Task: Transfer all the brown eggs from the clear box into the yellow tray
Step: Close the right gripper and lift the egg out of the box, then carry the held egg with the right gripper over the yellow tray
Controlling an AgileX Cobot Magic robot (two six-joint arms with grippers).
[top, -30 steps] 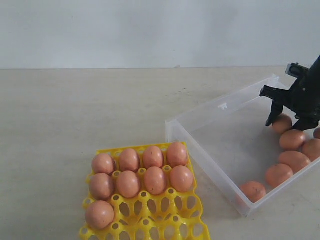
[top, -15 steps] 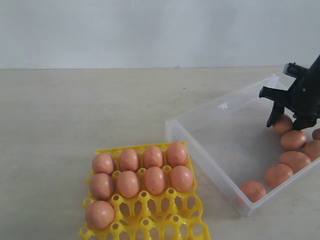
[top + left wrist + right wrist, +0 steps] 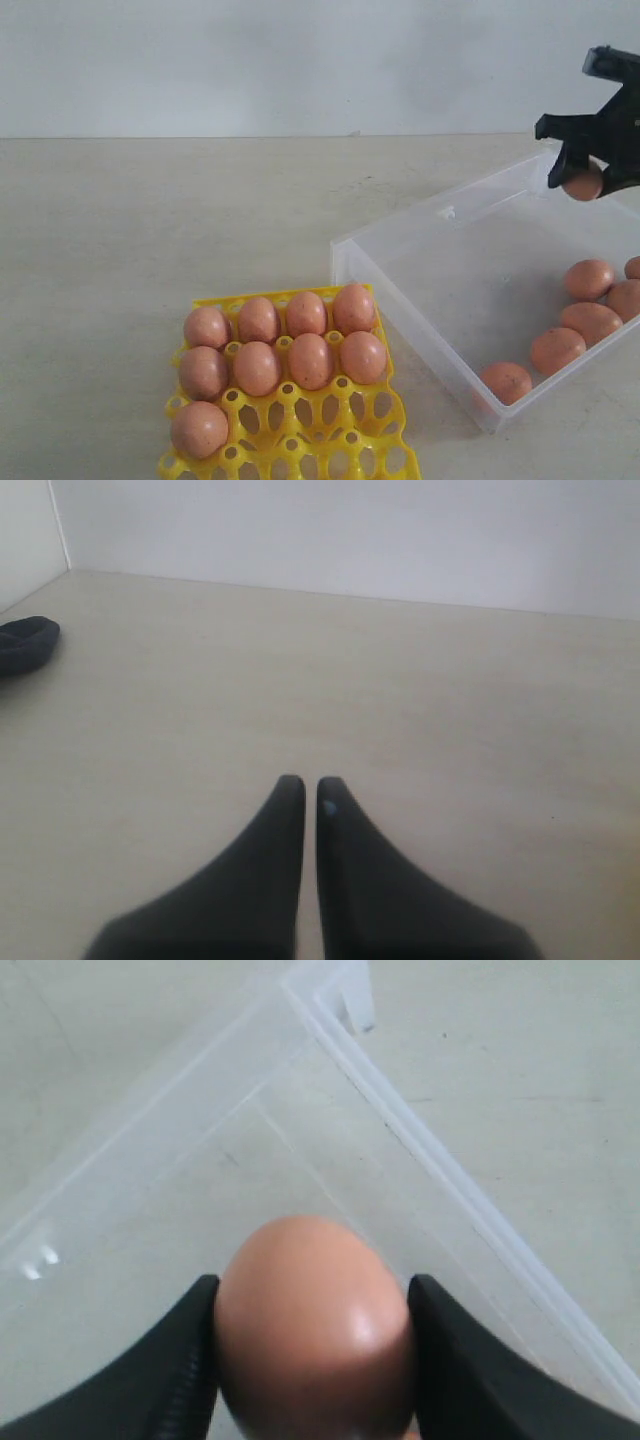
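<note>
Nine brown eggs (image 3: 257, 367) sit in the yellow tray (image 3: 340, 385), which lies towards the near edge of the worktop (image 3: 150, 220). Four fill the tray's far row, four the next row, and one sits in the left end socket of the third row. We find the clear box (image 3: 410, 330) on the right side of the worktop, set at an angle, just beside the tray with a narrow strip of worktop between them. Six eggs lie close together in the box's right-hand part, one of them cut off by the picture's edge.

The right tool (image 3: 588, 178) is clenched on a seventh egg (image 3: 582, 186), with one of its fingers (image 3: 170, 1360) on either side of the shell. It holds the egg in the air over the box's far wall, well apart from the eggs below.

The left tool (image 3: 303, 785) hangs over the worktop, clenched on itself, its tips almost meeting. We cannot tell what the dark object (image 3: 25, 645) lying on the worktop in that view is.
</note>
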